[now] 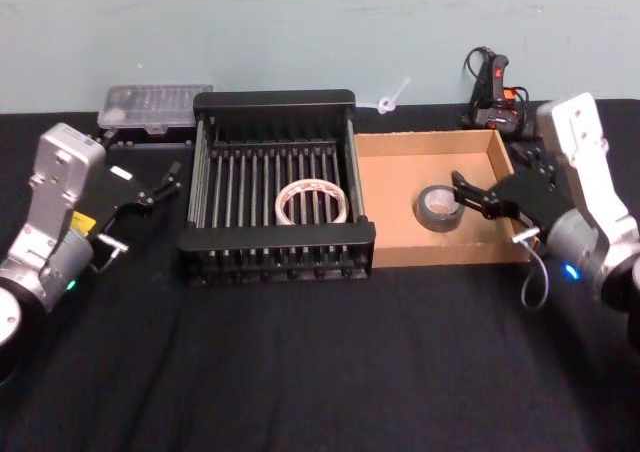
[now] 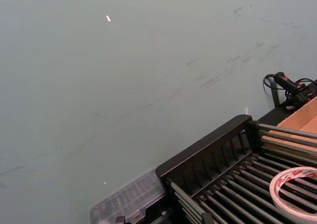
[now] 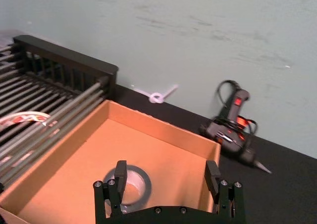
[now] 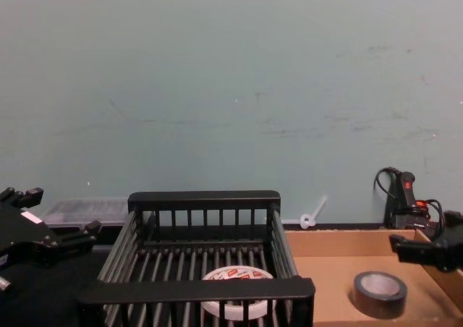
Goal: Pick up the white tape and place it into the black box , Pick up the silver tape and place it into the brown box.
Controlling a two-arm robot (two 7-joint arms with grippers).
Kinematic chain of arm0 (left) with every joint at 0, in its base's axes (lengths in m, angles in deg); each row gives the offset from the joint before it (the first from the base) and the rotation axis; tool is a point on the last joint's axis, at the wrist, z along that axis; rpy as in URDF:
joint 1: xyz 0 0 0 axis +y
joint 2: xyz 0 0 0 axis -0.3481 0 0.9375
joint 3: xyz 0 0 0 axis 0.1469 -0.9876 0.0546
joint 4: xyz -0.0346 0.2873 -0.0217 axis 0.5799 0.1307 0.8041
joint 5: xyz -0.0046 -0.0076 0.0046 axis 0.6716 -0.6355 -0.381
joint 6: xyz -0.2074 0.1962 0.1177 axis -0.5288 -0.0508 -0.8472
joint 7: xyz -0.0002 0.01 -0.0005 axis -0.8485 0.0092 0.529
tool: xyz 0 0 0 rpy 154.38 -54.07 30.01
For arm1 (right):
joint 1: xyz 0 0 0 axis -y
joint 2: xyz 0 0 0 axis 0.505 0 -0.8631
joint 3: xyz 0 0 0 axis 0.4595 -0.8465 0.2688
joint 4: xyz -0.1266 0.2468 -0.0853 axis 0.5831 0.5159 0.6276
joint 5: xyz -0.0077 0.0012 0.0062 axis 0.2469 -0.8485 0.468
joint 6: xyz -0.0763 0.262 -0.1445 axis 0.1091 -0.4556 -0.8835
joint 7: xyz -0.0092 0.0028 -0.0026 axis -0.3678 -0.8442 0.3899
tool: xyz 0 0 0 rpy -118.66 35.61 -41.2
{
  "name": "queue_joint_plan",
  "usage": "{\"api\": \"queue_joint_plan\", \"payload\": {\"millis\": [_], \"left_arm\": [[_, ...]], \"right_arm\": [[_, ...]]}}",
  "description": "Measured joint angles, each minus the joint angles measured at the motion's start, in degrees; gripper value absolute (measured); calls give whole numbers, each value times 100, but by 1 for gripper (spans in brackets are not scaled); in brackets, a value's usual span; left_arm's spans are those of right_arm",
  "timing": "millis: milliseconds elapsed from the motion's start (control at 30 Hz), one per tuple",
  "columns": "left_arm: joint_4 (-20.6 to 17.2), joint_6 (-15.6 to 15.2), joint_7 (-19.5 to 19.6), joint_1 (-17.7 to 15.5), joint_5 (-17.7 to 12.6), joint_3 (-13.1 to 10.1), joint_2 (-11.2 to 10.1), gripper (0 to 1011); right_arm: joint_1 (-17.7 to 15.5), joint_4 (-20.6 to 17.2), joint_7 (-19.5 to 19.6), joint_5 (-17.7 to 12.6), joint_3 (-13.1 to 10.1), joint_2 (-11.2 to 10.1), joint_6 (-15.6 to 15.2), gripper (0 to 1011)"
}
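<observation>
Inside brown box (image 3: 163,149): silver tape (image 3: 130,184) | right hand (image 3: 166,177) open, empty

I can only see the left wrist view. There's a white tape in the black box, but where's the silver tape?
Observer: The silver tape lies flat in the brown box, near the middle of its floor.
Operator: Is the robot holding it?
Observer: No. The right end effector is open, its fingers just beside the roll, not around it.
Operator: What's my own arm doing?
Observer: The left end effector is open and empty, outside the black box, off its left wall.
Operator: Anything behind that arm?
Observer: A clear plastic case sits by the wall, left of the black box.
</observation>
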Motion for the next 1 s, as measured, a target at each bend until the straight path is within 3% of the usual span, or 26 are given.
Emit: {"api": "queue_joint_plan", "payload": {"millis": [200, 400, 1000], "left_arm": [[0, 0, 0, 0, 0, 0, 0, 1001], [0, 0, 0, 0, 0, 0, 0, 1001], [0, 0, 0, 0, 0, 0, 0, 1001]], "right_arm": [[-331, -35, 348, 206, -121, 135, 384, 1002], [-487, -29, 447, 304, -217, 243, 563, 1002], [-524, -10, 392, 350, -336, 339, 579, 1002]]}}
